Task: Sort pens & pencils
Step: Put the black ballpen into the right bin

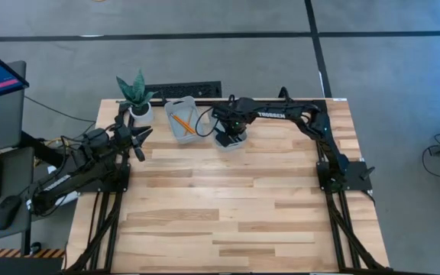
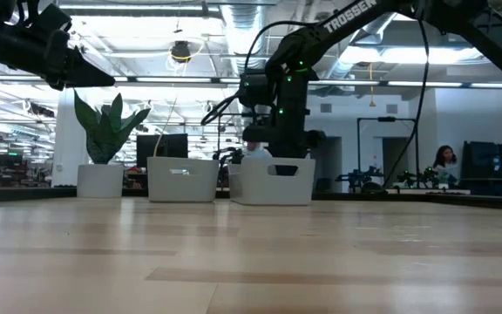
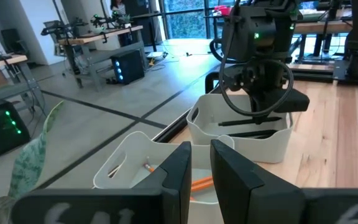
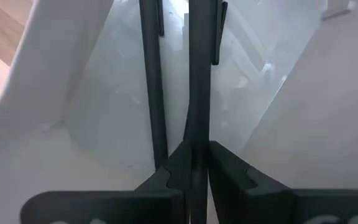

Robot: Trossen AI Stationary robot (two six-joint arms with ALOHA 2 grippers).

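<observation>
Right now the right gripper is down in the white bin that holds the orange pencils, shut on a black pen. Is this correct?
Not quite. The right gripper is shut on a black pen, but it is in the other white bin, the one with pens. The high view shows it: the orange pencils lie in the neighbouring bin, nearer the plant.

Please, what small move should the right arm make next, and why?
Probably open its fingers. The right gripper is shut on a black pen and already reaches down inside the white bin, where another pen lies. The left gripper waits by the plant.
</observation>
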